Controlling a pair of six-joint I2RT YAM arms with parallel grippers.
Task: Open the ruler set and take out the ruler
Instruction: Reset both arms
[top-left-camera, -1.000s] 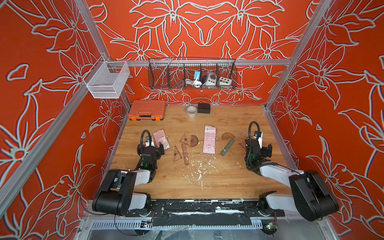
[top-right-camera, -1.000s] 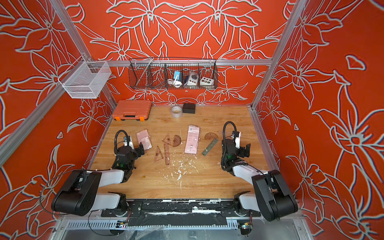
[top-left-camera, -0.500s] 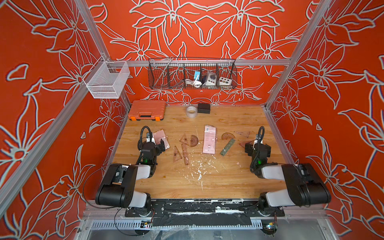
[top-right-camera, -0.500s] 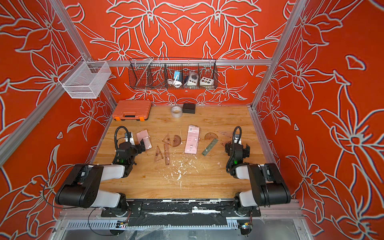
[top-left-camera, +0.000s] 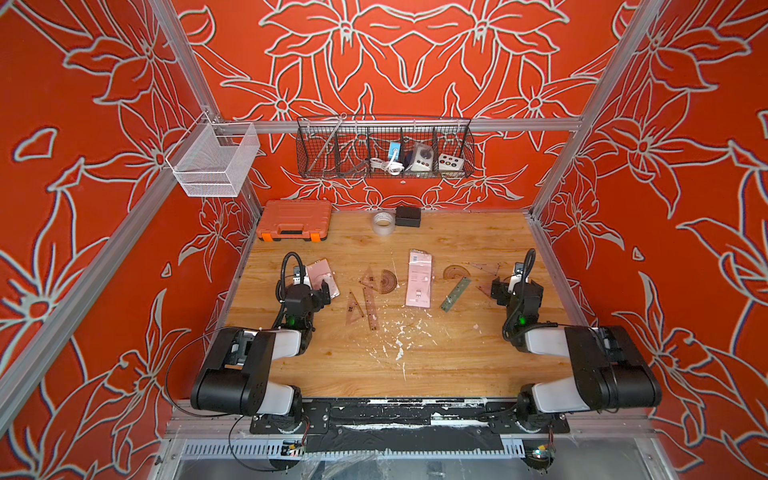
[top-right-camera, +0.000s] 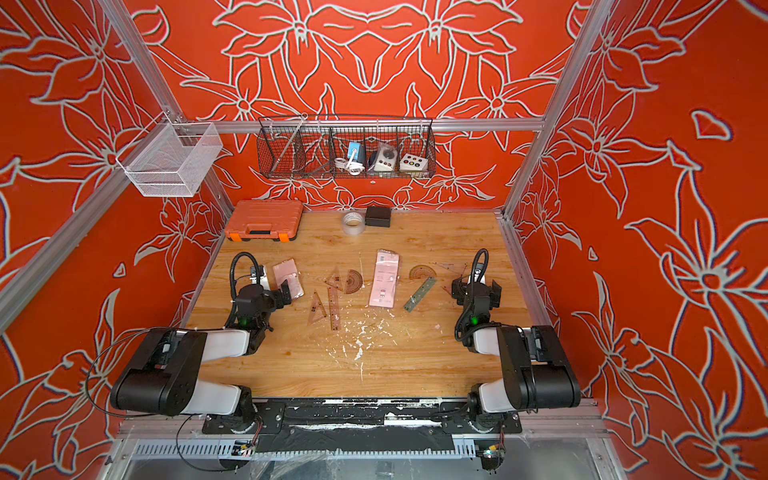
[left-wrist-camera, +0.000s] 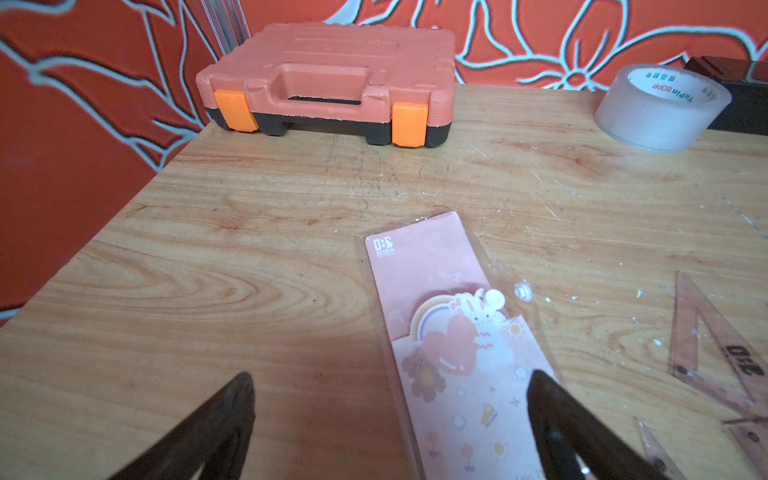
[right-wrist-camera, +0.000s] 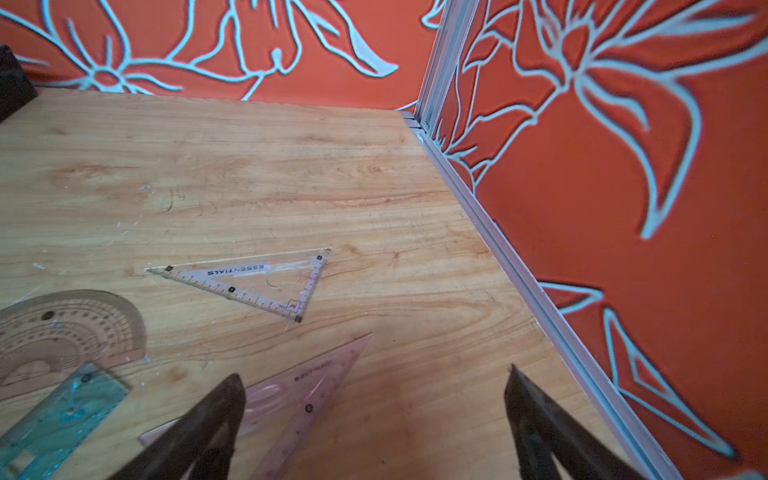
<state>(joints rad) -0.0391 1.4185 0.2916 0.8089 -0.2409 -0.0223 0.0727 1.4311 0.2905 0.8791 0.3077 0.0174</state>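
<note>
A pink ruler set pouch (left-wrist-camera: 440, 299) with a snap lies flat on the wooden table (top-left-camera: 415, 365) by the left wall, also seen in a top view (top-left-camera: 318, 270). My left gripper (left-wrist-camera: 390, 376) hovers open at its near end, one finger (left-wrist-camera: 557, 415) over the pouch, nothing held. A second pink ruler set pack (top-left-camera: 419, 284) lies mid-table. A brown straight ruler (top-left-camera: 371, 311) and a green ruler (top-left-camera: 456, 294) lie loose. My right gripper (right-wrist-camera: 374, 374) is open and empty near the right wall, beside a pink triangle (right-wrist-camera: 299, 399).
A brown triangle (top-left-camera: 355, 309), another triangle with a protractor (top-left-camera: 380, 282), a second protractor (right-wrist-camera: 62, 328) and a clear triangle (right-wrist-camera: 257, 282) lie scattered. An orange tool case (left-wrist-camera: 328, 79), a tape roll (left-wrist-camera: 660, 104) and a black box (top-left-camera: 408, 216) stand at the back.
The right gripper has turned, staying near the same place, and its arm has folded back. The left arm has also folded back a little, its gripper staying by the pouch. Both stay open.
</note>
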